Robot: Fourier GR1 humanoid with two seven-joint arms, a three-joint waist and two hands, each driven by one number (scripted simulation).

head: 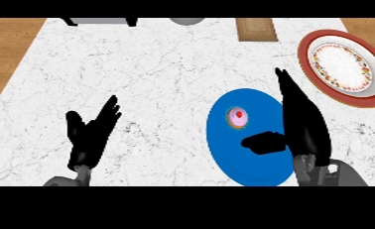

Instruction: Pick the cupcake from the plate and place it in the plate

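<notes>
Marble counter, broad bare stretch left and centre; wood floor past the left edge. Cupcake sits on blue plate. Red-rimmed plate near the right edge. Right hand over blue plate, fingers straight, thumb out beside cupcake, apart from it. Left hand open, holding nothing.

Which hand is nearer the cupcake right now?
Right. The right hand is over the blue plate, just right of the cupcake. The left hand rests open far to its left.
</notes>
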